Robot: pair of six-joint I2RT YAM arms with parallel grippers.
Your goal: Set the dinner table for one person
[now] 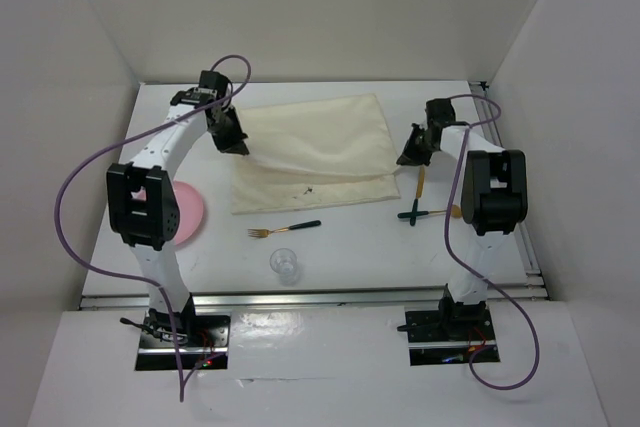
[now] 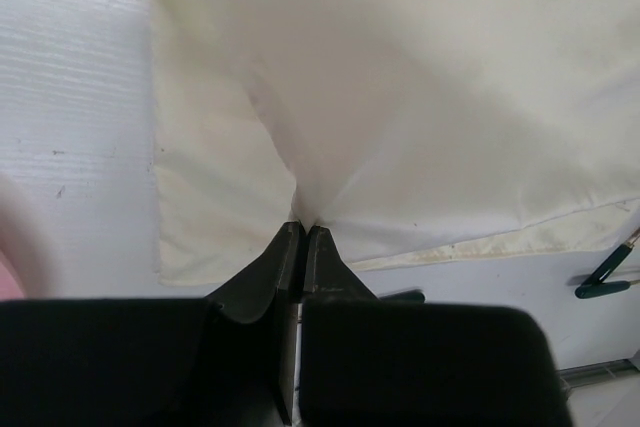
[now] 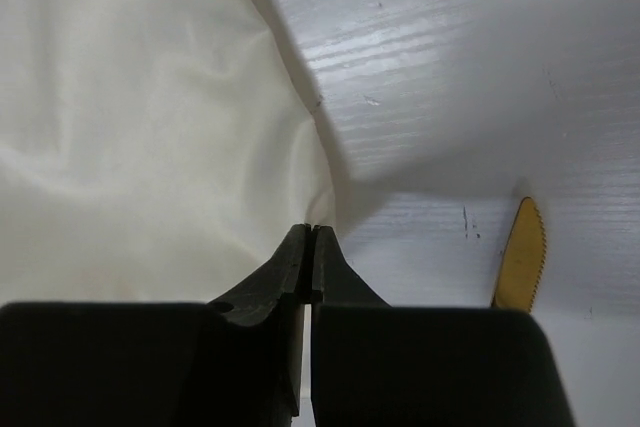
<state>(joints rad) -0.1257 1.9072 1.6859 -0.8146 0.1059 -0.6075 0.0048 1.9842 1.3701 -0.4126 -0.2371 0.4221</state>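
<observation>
A cream cloth mat [image 1: 315, 142] lies on the white dinner table [image 1: 380, 247], its near part doubled over with a stained hem showing. My left gripper [image 1: 238, 145] is shut on the mat's left edge. In the left wrist view the cloth [image 2: 420, 97] gathers into a pinched peak at the gripper's [image 2: 303, 227] closed tips. My right gripper [image 1: 408, 157] is at the mat's right edge. In the right wrist view its jaws [image 3: 312, 229] are closed together, with the cloth's [image 3: 130, 117] raised edge running down into the tips.
A pink plate [image 1: 188, 212] sits at the left under my left arm. A gold fork with a dark handle [image 1: 285, 228] and a clear glass [image 1: 285, 264] lie in front of the mat. A gold knife [image 1: 421, 182] and a green-handled utensil [image 1: 412, 214] lie by my right arm.
</observation>
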